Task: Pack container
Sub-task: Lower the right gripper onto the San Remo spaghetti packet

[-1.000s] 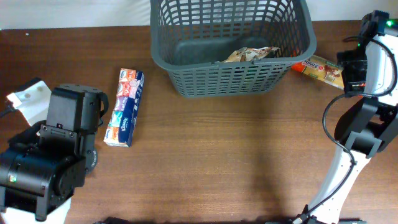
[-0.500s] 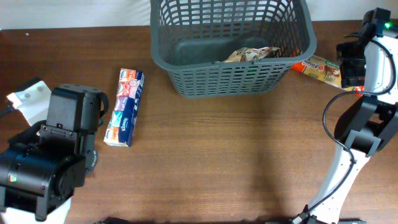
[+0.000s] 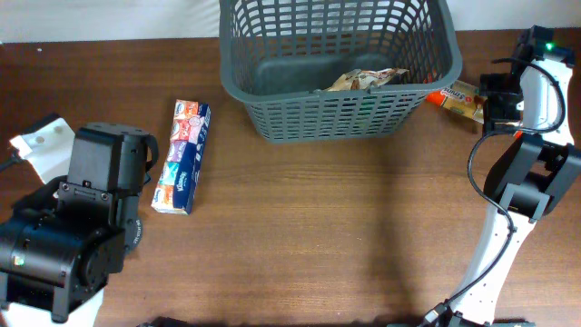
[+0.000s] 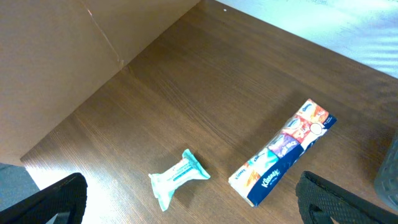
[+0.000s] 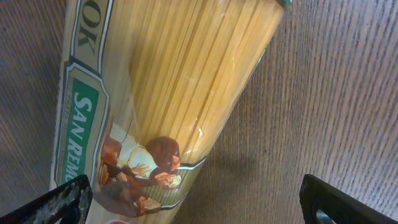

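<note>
Spaghetti pack (image 5: 155,93) lies just right of the container (image 3: 336,113)
Container's long axis runs left-right; both arms' jaws spread wide, gripping nothing

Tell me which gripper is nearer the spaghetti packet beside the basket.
Right. The right gripper hangs open directly above the spaghetti packet, just right of the container. The left gripper is across the table, left of the tissue pack, far from the packet.
</note>
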### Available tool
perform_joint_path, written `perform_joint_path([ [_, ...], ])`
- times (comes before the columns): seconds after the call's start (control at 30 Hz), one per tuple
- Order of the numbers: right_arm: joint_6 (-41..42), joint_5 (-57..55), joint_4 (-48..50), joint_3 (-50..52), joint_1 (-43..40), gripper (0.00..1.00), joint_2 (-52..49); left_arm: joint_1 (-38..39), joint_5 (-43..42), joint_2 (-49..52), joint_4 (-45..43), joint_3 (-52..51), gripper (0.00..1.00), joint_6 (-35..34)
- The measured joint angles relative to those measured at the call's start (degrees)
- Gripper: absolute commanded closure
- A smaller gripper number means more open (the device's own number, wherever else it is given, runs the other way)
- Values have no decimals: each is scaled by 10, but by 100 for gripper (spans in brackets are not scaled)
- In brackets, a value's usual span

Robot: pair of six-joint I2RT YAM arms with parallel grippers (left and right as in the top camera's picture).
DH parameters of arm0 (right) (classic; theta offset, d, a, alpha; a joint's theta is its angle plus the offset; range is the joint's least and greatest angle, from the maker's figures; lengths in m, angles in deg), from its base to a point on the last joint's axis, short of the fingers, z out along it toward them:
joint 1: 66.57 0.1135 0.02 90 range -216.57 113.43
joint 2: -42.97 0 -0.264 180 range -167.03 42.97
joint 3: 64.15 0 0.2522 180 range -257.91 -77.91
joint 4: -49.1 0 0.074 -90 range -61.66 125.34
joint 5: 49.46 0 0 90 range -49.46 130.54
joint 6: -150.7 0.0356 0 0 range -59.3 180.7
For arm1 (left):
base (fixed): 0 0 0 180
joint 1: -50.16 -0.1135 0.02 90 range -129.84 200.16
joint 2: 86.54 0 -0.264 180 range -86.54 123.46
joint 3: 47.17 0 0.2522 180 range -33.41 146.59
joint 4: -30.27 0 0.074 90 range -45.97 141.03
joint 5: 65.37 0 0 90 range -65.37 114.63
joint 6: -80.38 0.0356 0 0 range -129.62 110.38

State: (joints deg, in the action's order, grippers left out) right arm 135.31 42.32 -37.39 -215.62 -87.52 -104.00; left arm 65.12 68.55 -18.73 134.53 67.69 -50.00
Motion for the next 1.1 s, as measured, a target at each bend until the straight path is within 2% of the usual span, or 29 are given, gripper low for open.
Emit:
perform_joint_path([
  [0.63, 4, -2, 43, 0, -7, 1, -14, 0, 0, 0, 0, 0, 0, 0],
  [1.1, 35, -21, -79, -13, -11, 1, -18, 0, 0, 0, 0, 0, 0, 0],
])
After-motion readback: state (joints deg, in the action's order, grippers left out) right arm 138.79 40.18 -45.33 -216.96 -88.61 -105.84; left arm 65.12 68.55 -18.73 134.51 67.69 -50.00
